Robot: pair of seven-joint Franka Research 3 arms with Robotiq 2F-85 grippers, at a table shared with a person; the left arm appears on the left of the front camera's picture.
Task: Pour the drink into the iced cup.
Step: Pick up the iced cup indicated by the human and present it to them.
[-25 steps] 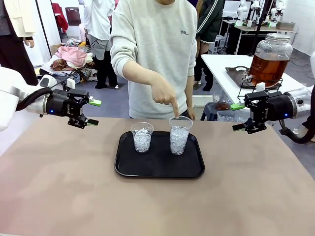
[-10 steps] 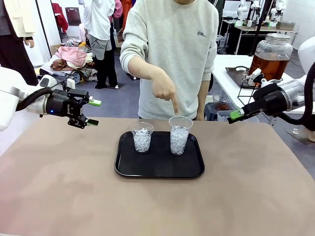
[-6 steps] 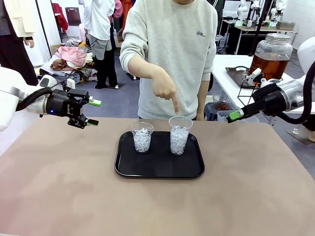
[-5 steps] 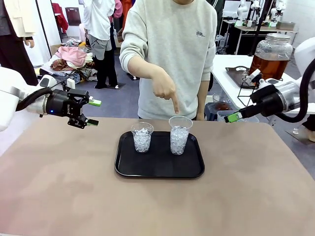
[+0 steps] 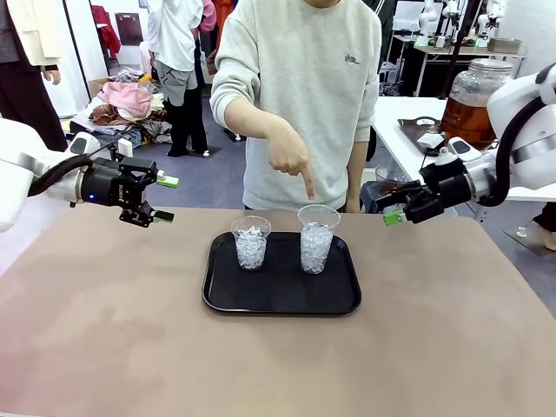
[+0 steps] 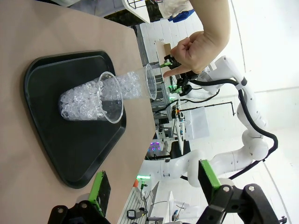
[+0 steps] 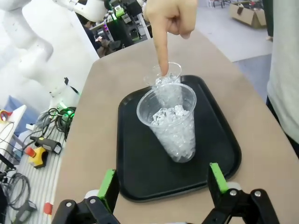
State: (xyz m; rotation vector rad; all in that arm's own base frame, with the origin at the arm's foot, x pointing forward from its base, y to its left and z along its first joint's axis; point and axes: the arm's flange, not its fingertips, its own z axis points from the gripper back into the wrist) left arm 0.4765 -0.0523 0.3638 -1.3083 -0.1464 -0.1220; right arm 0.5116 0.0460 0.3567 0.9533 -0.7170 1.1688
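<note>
Two clear cups of ice stand on a black tray (image 5: 282, 300): a shorter one (image 5: 251, 242) on the left and a taller one (image 5: 318, 238) on the right. A person's hand (image 5: 291, 161) points a finger down at the taller cup. The amber-brown drink (image 5: 465, 117) sits in a big glass jar on the side table at the right, partly behind my right arm. My right gripper (image 5: 398, 207) hovers open to the right of the tray, facing the taller cup (image 7: 173, 126). At the far left my left gripper (image 5: 161, 198) hangs open, well clear of the cups (image 6: 110, 95).
The brown tabletop (image 5: 130, 347) is bare around the tray. The white side table (image 5: 395, 113) at the right carries the jar on a wire stand. The person stands at the table's far edge; other people and clutter are farther back.
My right arm has swung its gripper left and down, closer to the tray's right side. The left arm, the cups and the pointing hand have stayed put.
</note>
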